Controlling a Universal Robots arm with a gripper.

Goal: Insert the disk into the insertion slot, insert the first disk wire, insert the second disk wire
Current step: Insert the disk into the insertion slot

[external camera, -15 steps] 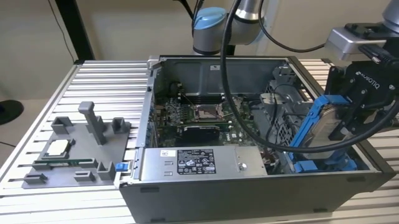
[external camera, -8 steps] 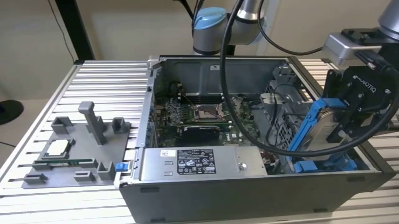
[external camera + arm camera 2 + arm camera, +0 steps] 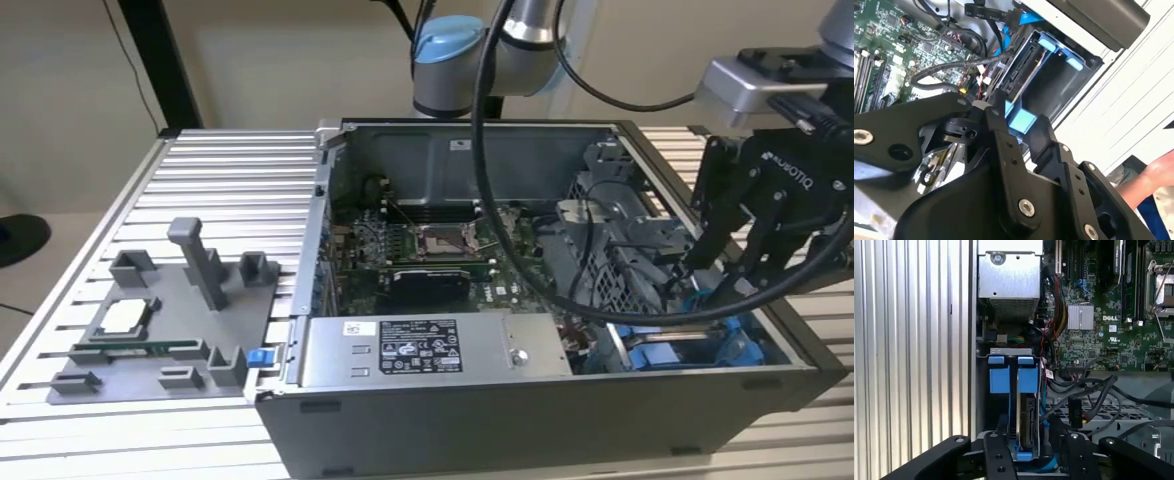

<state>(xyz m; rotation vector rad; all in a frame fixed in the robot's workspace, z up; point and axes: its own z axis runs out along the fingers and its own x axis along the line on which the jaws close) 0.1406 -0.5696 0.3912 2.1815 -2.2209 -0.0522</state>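
Ribbed alu-profile table [image 3: 227, 170], silver slats; same slats run alongside the case in first wrist view. Two items sit directly on it. Open grey PC case [image 3: 534, 420] is on ext. view's right, innards facing up. Grey plastic fixture tray [image 3: 147, 350] w/ upright posts is on ext. view's left, just beside the case.

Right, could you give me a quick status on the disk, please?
Gripper low at the disk's near end, hold not confirmed. Disk sits in the insertion slot. Black cables crowd right beside it.
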